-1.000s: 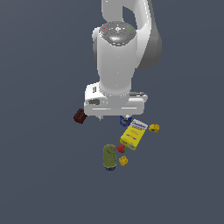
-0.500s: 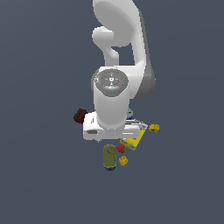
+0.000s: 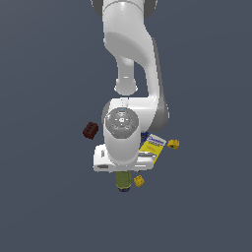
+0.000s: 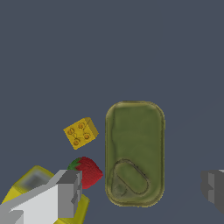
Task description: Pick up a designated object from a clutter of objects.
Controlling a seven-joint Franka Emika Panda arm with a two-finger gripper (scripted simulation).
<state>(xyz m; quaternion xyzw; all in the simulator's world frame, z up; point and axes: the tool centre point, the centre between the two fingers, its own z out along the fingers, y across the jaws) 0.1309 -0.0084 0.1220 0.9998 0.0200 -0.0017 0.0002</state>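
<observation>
Arm [image 3: 129, 54] towers over clutter, hiding part of it in exterior view. Olive tin [image 4: 134, 153] lies flat between fingers [image 4: 65, 192] of gripper [image 4: 142, 190], beside strawberry-like red-green piece [image 4: 87, 171]. Fingers spread wide, touching nothing. Likely rigid, light, smooth; unlikely to roll; grip across mid-body. Yellow box [image 3: 151, 146]: print unreadable. Yellow brick [image 4: 81, 132] near. No legible writing.

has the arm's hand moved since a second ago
Yes. It has come down the exterior view toward the olive tin, while the dark red-brown brick stayed put.
</observation>
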